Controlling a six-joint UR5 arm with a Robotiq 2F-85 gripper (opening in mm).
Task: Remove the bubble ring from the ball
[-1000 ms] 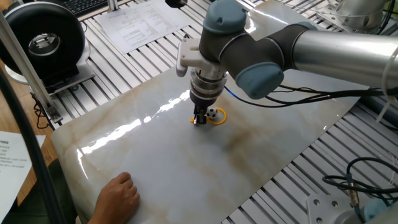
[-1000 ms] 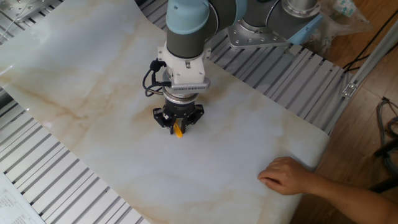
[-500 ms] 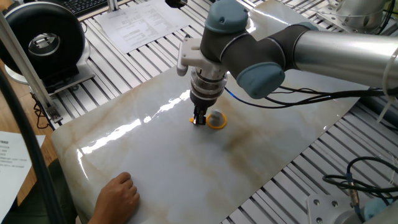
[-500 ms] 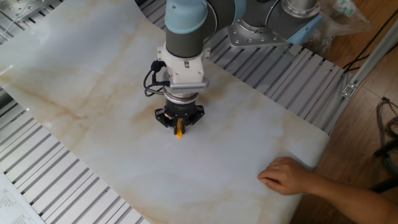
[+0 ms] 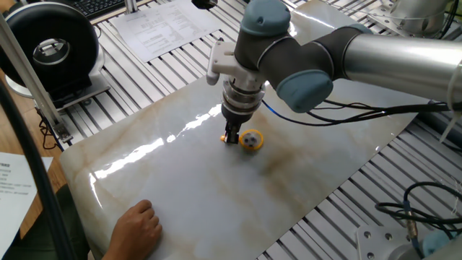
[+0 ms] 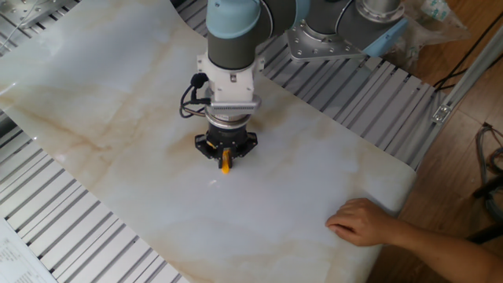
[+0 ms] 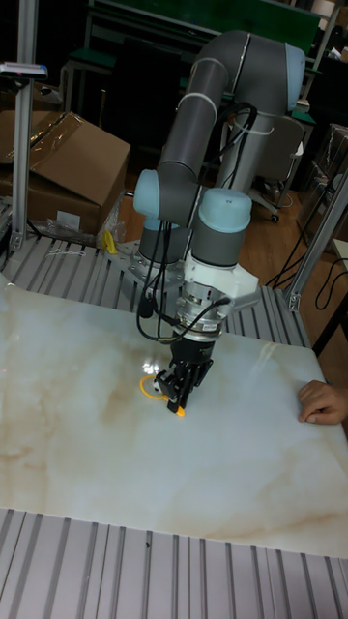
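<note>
The jaws of the gripper [image 5: 232, 139] are closed on the handle of the bubble ring [image 5: 252, 141], low over the marble worktop [image 5: 180, 180]. From the jaws the hoop lies flat toward the arm's side, encircling the ball [image 5: 250, 138]. The ring's long axis runs handle-to-hoop straight out from the jaws.

The tabletop slab [image 5: 180, 180] looks like polished marble, cream with tan veins, glossy enough to throw bright glare, and it lies on ribbed, matt grey metal slats [image 6: 377, 94]. The bubble ring [image 5: 252, 140] is smooth yellow-orange plastic. At about ten o'clock in the tall fixed view sits a matt brown cardboard box [image 7: 68, 164], while the arm [image 5: 390, 58] has a satin silver metal tube with smooth blue-grey plastic joint caps.
</note>
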